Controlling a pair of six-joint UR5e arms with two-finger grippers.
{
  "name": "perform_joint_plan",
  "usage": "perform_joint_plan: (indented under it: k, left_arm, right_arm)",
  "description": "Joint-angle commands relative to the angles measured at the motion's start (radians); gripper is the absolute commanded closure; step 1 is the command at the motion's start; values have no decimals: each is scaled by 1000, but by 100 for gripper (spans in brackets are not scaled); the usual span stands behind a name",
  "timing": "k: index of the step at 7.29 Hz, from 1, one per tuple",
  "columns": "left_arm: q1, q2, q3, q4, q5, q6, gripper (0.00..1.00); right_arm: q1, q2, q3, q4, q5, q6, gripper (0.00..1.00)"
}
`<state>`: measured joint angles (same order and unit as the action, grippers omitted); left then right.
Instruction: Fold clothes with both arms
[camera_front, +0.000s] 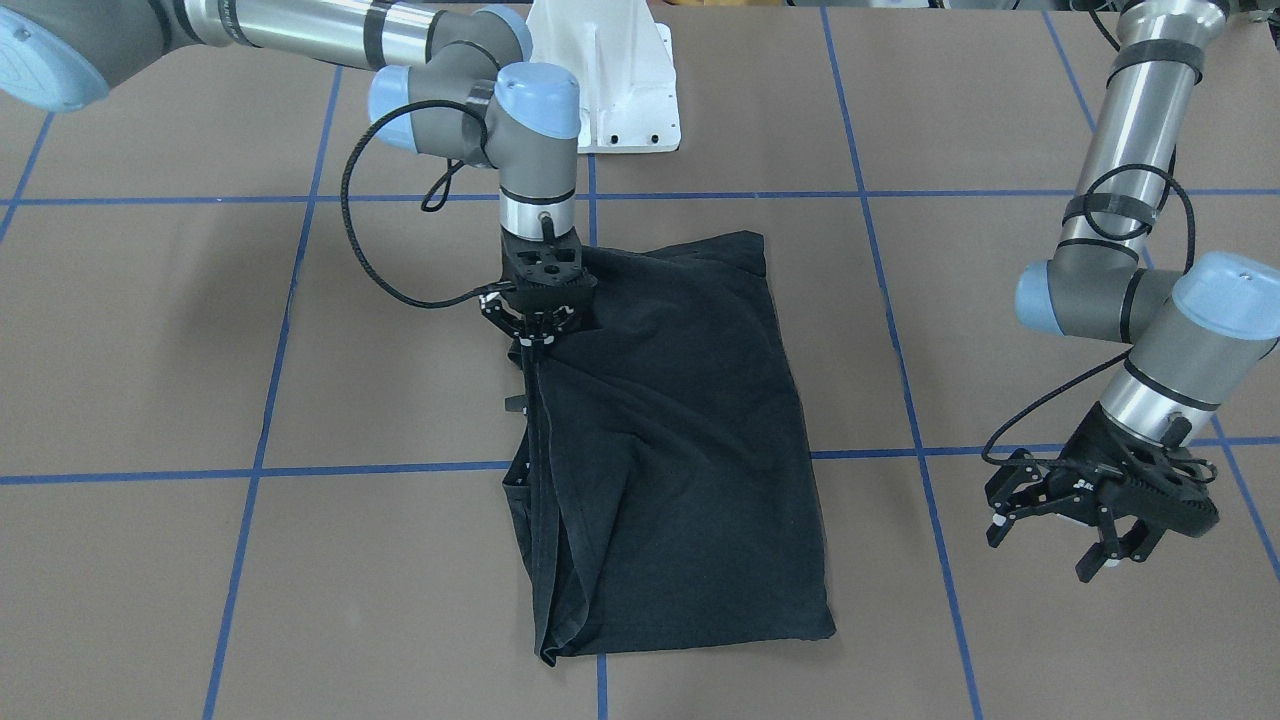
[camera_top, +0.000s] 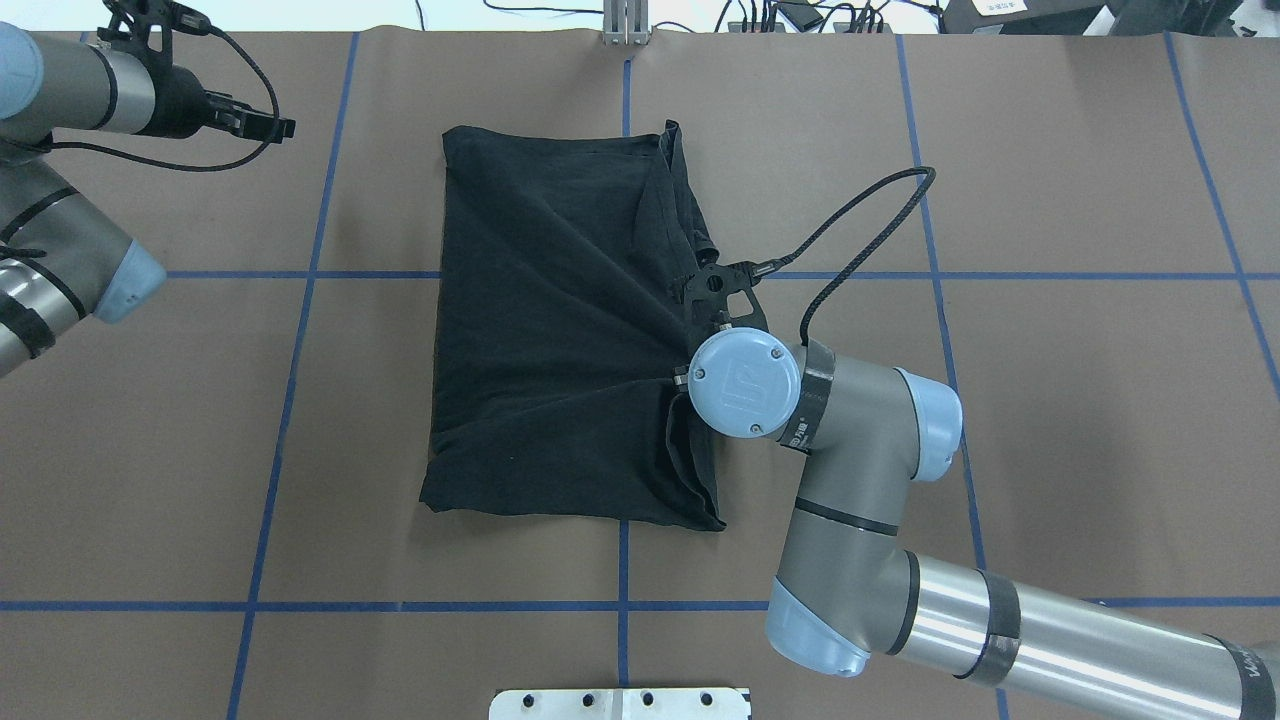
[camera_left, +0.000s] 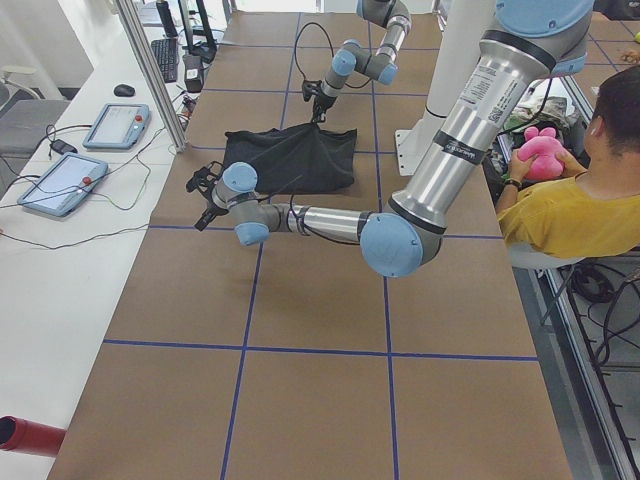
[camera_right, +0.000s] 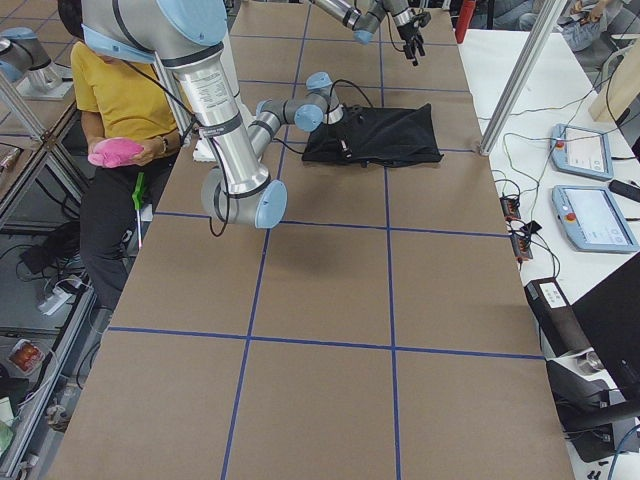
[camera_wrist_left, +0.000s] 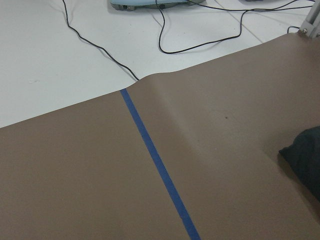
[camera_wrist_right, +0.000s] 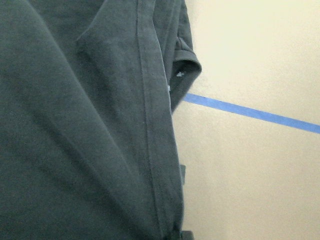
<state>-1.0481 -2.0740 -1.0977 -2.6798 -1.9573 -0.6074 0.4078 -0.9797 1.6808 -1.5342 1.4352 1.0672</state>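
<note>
Brown-papered table (camera_top: 1100, 400) w/ blue tape grid carries the black T-shirt (camera_top: 550, 330), folded to a rough rectangle at centre. Seen from overhead, the right gripper (camera_front: 537, 338) pinches its 3 o'clock edge, creases fanning from the pinch. The left gripper (camera_front: 1045, 550), fingers spread, hangs off toward 10 o'clock w/ nothing in it. Risk: a one-point pull prob. drags the layers and bunches the fold, or the cloth slips out.

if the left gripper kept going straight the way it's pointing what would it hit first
Probably the brown table near a blue tape line, short of the shirt. The left gripper hangs open, tilted downward; depth is unclear.
</note>
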Motion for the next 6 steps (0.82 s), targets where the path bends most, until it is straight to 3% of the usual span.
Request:
perform_joint_plan:
  k: [1, 2, 4, 6]
  left_arm:
    - [0, 0, -1, 0, 0, -5, 0]
    - [0, 0, -1, 0, 0, -5, 0]
    - [3, 0, 2, 0, 1, -5, 0]
    - [26, 0, 2, 0, 2, -3, 0]
  right_arm:
    - [-3, -10, 11, 0, -2, 8, 55]
    - [0, 5, 25, 2, -2, 20, 1]
    - [5, 21, 106, -38, 33, 100, 0]
    - [-79, 117, 105, -220, 31, 216, 1]
